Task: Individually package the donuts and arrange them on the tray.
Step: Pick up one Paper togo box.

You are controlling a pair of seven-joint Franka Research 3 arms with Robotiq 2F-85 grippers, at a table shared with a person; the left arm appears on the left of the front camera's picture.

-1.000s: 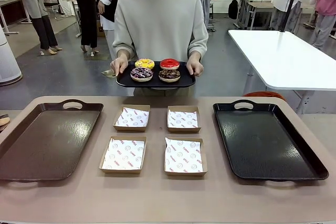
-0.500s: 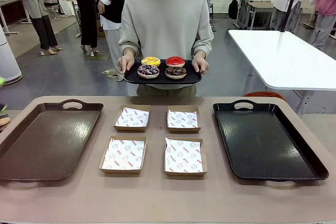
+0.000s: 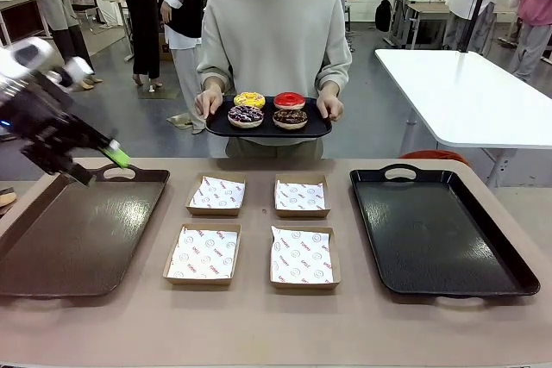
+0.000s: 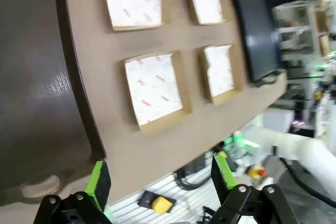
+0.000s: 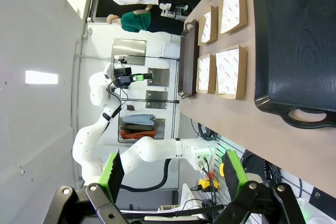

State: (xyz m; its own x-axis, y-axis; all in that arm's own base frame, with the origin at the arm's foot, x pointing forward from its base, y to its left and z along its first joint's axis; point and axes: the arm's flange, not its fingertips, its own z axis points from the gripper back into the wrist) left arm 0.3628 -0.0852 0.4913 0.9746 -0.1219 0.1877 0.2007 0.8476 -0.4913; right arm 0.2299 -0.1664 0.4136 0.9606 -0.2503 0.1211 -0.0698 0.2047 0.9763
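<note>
The four donuts (image 3: 268,109) sat on a black serving tray (image 3: 216,129) held by the person (image 3: 276,36) beyond the desk (image 3: 259,325) — well apart from the left end effector (image 3: 97,166), fingers spread above the brown tray (image 3: 52,247); the right end effector (image 5: 170,174) gaped too.

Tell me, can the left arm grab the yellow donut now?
Probably not yet. The yellow donut sits on the small tray the person holds past the table, while the left gripper hangs open far off, over the brown tray corner. Nothing blocks the way.
</note>
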